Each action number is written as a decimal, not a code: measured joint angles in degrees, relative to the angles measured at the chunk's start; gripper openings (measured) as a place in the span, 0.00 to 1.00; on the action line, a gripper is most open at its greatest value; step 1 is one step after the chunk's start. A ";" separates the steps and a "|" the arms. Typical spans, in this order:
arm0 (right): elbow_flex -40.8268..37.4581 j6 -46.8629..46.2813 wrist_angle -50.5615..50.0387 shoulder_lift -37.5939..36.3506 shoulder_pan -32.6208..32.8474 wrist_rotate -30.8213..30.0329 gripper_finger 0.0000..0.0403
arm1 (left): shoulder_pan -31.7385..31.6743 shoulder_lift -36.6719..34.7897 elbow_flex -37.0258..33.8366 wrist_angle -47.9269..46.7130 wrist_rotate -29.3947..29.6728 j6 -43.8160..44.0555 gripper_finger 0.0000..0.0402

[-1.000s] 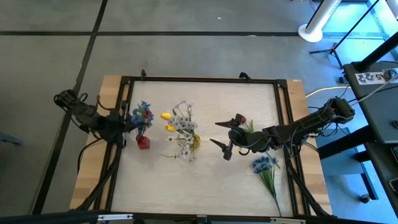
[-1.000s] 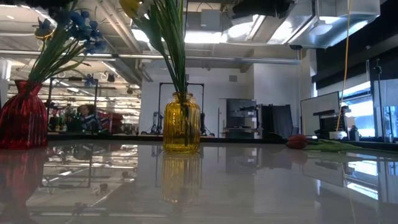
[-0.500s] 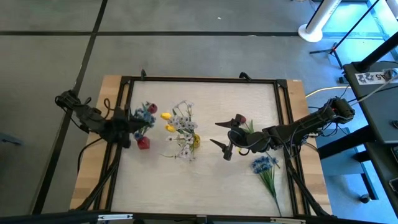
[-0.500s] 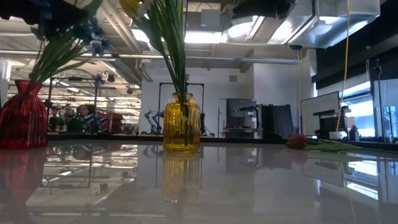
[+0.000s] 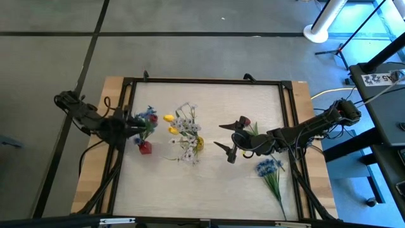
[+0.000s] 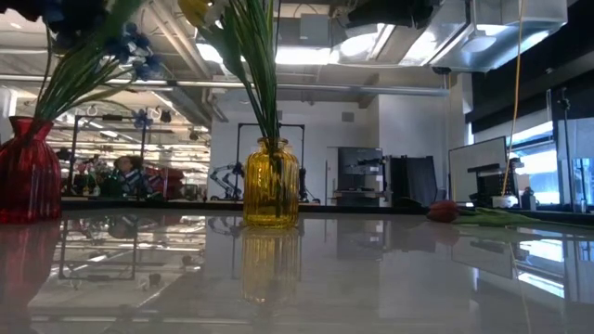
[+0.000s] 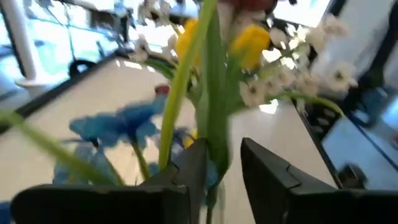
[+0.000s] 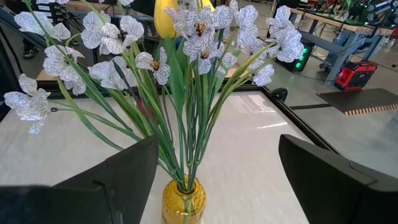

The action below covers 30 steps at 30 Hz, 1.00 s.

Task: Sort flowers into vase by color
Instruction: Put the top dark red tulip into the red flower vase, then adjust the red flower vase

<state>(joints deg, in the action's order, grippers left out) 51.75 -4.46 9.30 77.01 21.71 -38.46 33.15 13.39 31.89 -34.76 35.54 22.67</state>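
Observation:
A red vase (image 5: 145,147) (image 6: 23,172) holds blue clustered blooms (image 5: 147,114) (image 6: 135,51). My left gripper (image 5: 134,125) (image 7: 221,146) stands just left of these blooms, above the vase, opening around a dark red flower whose bud (image 5: 152,119) sits among them. A yellow vase (image 5: 199,144) (image 6: 271,184) (image 8: 183,200) holds yellow tulips and white sprigs. My right gripper (image 5: 226,136) (image 8: 219,143) hovers open, right of the yellow vase. Another dark red bud (image 5: 245,120) (image 6: 444,211) and a blue bunch (image 5: 269,168) lie on the table. My left gripper is releasing the green stem (image 7: 214,134) of the dark red flower between its two fingers, which lie across the stem. It comes from the table's left side. The bud (image 7: 249,3) points away beyond the fingers; the stem's lower end is hidden among the blue blooms.
A dark frame (image 5: 202,81) runs round the table top. The loose dark red bud lies right beside my right gripper's far finger. Open table surface (image 5: 190,190) stretches along the near side. Room fittings show beyond the far edge in the low view.
My left gripper has swung a little toward the red vase and begun to open around its flower. The blue blooms have swayed with it. In the low view the red vase has shifted slightly toward the left.

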 joint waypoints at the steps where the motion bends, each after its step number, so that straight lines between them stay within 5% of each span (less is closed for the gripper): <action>1: 0.01 0.01 0.00 0.00 0.00 0.00 0.82 | 0.00 0.00 1.04 -2.13 -1.44 0.79 0.25; 12: 0.00 0.26 0.36 0.00 0.00 -0.02 0.82 | 0.00 0.14 12.39 -13.81 -15.06 2.44 0.28; 18: 0.00 1.69 1.54 0.00 0.00 -0.09 0.82 | 0.00 0.09 17.30 -5.50 -19.33 -7.31 0.25; 22: 0.00 1.82 1.55 0.00 0.00 -0.08 0.82 | 0.00 0.78 15.83 3.30 -27.88 -10.92 0.24; 30: 0.00 1.85 0.21 0.00 0.02 2.63 0.82 | 0.02 12.38 14.15 3.66 -38.68 0.00 0.21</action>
<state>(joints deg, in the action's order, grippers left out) 51.75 -2.61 9.51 77.01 21.74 -35.83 33.17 25.76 46.04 -31.10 -3.14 22.67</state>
